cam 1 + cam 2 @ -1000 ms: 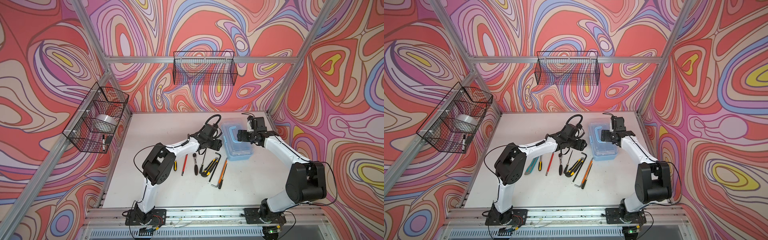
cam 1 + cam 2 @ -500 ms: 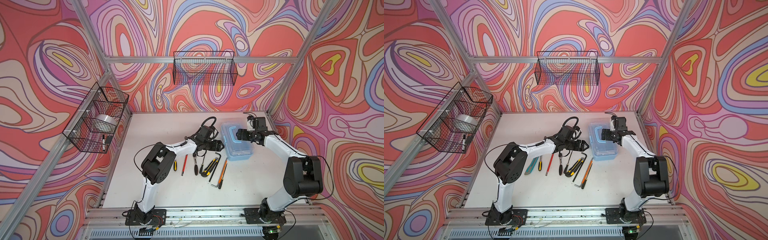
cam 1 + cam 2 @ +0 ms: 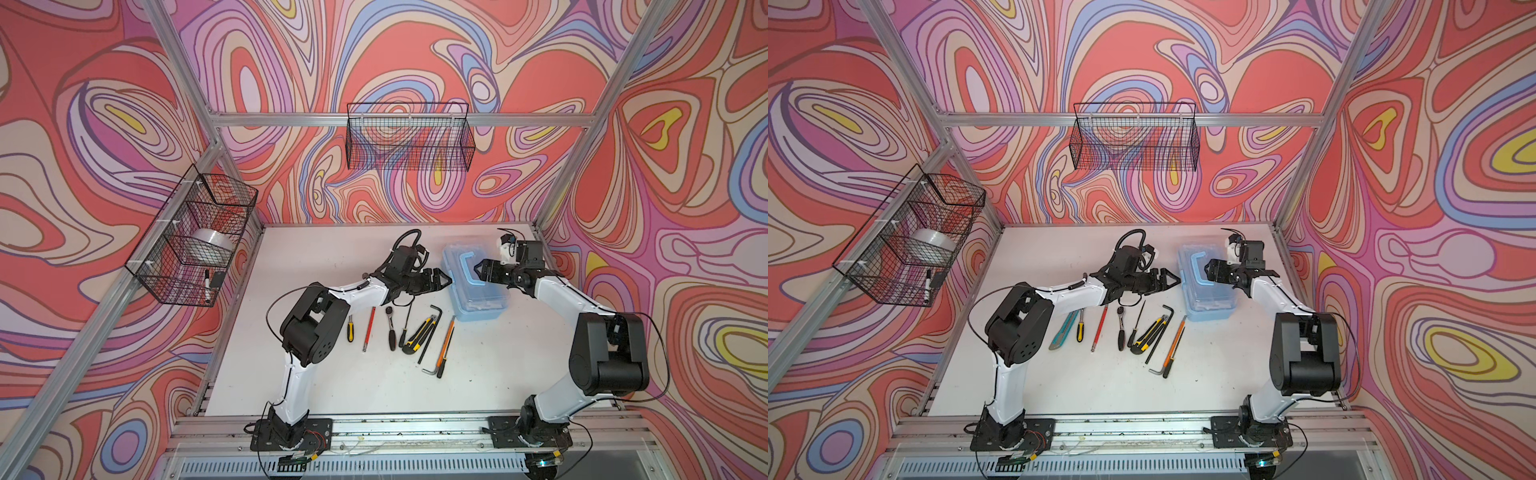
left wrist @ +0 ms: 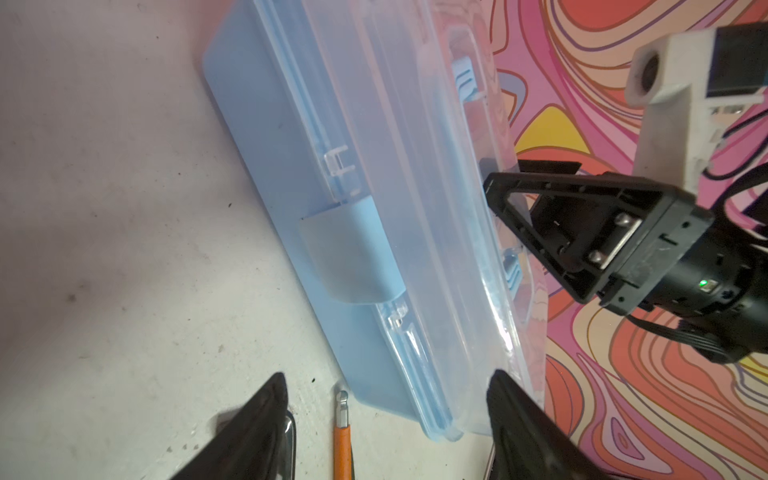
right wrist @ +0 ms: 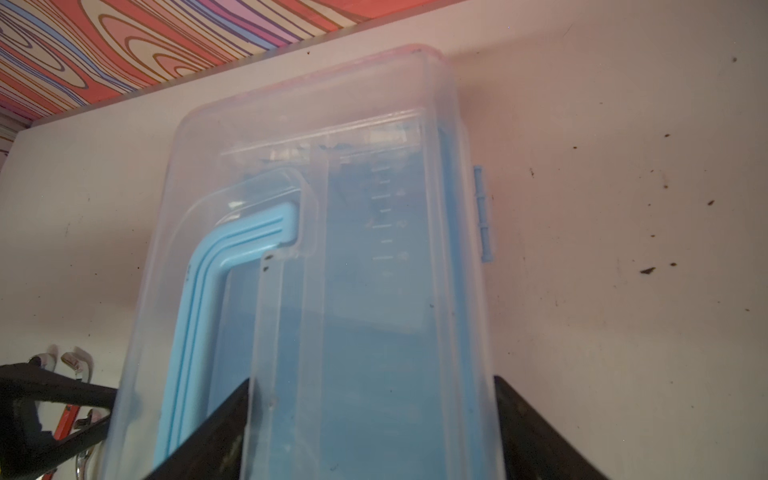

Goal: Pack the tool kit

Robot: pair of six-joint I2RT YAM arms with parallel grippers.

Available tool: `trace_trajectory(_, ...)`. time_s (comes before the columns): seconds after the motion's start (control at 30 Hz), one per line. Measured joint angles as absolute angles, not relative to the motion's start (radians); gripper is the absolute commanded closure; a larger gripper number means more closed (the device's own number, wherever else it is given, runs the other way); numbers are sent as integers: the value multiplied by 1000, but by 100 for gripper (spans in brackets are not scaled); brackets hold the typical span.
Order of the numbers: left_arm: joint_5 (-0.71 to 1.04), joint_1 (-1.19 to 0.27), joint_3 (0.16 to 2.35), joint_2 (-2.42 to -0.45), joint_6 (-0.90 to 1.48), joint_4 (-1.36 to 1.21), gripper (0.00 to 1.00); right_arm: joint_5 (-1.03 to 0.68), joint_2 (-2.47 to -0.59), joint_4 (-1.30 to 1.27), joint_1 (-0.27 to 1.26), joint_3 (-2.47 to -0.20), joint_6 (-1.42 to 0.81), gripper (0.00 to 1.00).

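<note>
The tool kit's light-blue case lies lid up and shut at the back right of the table, its blue U-shaped handle flat on the clear lid. My left gripper is open just left of the case, with its fingertips at the middle of the case's left side. My right gripper hangs over the lid with wide-open jaws. One finger is beside the handle, the other past the case's hinge edge. Several hand tools lie in a row in front: a ratchet, a utility knife, a hex key.
A black wire basket hangs on the back wall. Another wire basket on the left wall holds a tape roll and a marker. A teal cutter lies beside my left arm. Aluminium frame posts stand at the table's back corners.
My left gripper has slid right, up to the case's side. My right gripper has stayed over the lid and its jaws have narrowed a little.
</note>
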State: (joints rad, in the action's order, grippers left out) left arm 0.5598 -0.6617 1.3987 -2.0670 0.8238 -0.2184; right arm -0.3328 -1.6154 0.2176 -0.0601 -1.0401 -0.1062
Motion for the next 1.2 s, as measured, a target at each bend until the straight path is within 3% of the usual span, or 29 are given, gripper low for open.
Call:
trace_trajectory(0.37, 597, -655, 1374, -2109, 975, -355, 24, -456, -1612, 125, -137, -992, -145, 18)
trace_trajectory(1.2, 609, -667, 1378, -2222, 1210, -616, 24, -552, -1617, 9, -164, -939, -237, 25)
